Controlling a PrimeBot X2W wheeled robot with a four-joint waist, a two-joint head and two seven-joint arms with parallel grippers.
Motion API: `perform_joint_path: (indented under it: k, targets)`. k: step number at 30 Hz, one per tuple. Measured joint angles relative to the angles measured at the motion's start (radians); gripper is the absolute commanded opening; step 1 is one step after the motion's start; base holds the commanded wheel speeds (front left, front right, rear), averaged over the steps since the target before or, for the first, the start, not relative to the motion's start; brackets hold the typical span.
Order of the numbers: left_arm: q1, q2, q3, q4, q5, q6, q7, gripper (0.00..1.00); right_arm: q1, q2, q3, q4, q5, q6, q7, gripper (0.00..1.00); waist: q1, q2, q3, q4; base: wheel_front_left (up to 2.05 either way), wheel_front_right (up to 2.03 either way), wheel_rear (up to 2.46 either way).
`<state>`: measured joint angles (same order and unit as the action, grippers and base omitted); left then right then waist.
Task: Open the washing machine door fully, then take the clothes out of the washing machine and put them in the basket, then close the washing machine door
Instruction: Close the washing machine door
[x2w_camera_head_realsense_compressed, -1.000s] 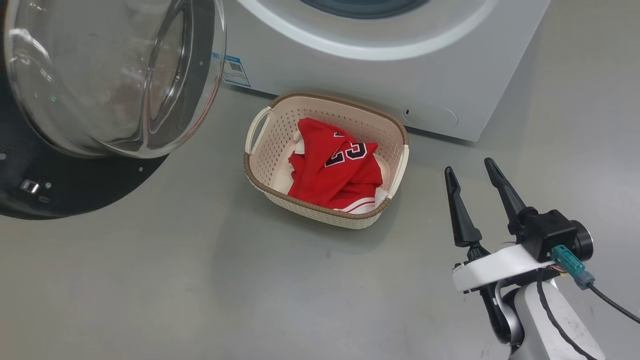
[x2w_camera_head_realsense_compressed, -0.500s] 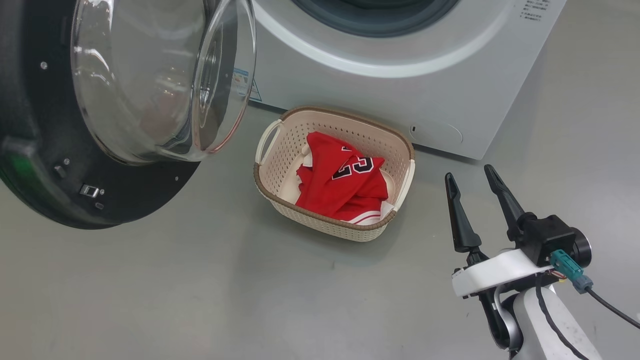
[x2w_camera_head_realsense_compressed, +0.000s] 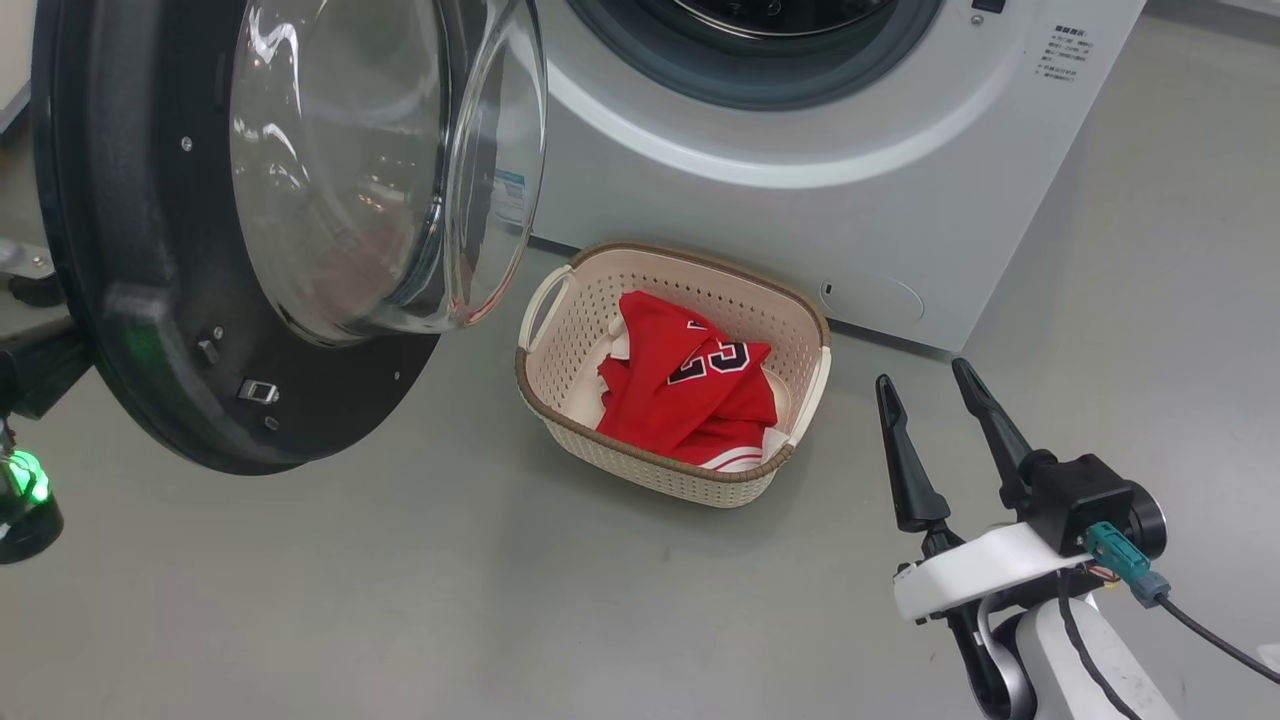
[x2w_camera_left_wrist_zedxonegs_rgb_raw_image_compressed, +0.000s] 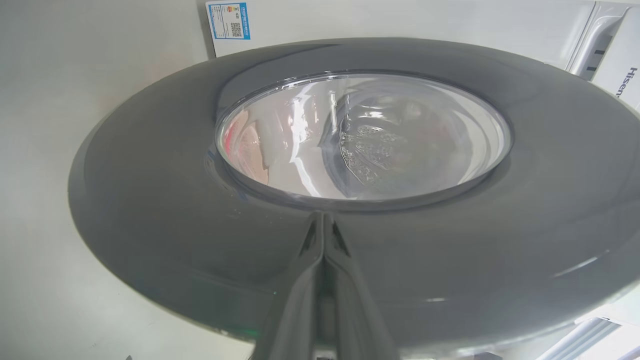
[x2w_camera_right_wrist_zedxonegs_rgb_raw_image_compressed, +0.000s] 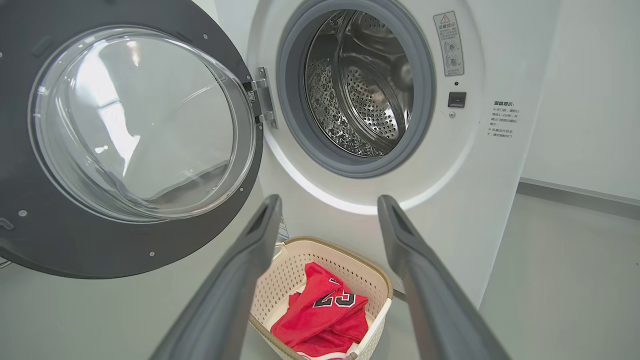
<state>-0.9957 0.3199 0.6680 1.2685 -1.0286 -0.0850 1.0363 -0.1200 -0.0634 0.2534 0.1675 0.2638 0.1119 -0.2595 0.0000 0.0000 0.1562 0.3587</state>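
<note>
Jerseys (x2w_camera_head_realsense_compressed: 690, 400), bright red, lie in the cream perforated basket (x2w_camera_head_realsense_compressed: 560, 340); my right claw (x2w_camera_head_realsense_compressed: 921, 372) gapes empty, left claw (x2w_camera_left_wrist_zedxonegs_rgb_raw_image_compressed: 324, 217) pinched closed, holding nothing.

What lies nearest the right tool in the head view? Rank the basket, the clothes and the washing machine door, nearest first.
1. basket, on the floor just left of the right tool.
2. clothes, inside the basket, beyond its right wall.
3. washing machine door, swung open at far left.
</note>
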Motion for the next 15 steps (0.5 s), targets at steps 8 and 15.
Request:
perform_joint_path:
  k: [8,15]
  targets:
    - [0.025,-0.018,-0.002,-0.020,-0.001,-0.017,0.006,0.00,0.008,0.001,0.002,0.000,0.000,0.000,0.000,1.00,0.0000,0.0000,-0.008,0.000,0.00,0.00,0.00]
    - [0.060,-0.012,-0.028,-0.109,0.020,-0.035,-0.103,0.00,0.011,0.002,-0.002,-0.001,0.001,0.000,0.000,1.00,0.0000,0.0000,-0.010,0.003,0.00,0.00,0.00]
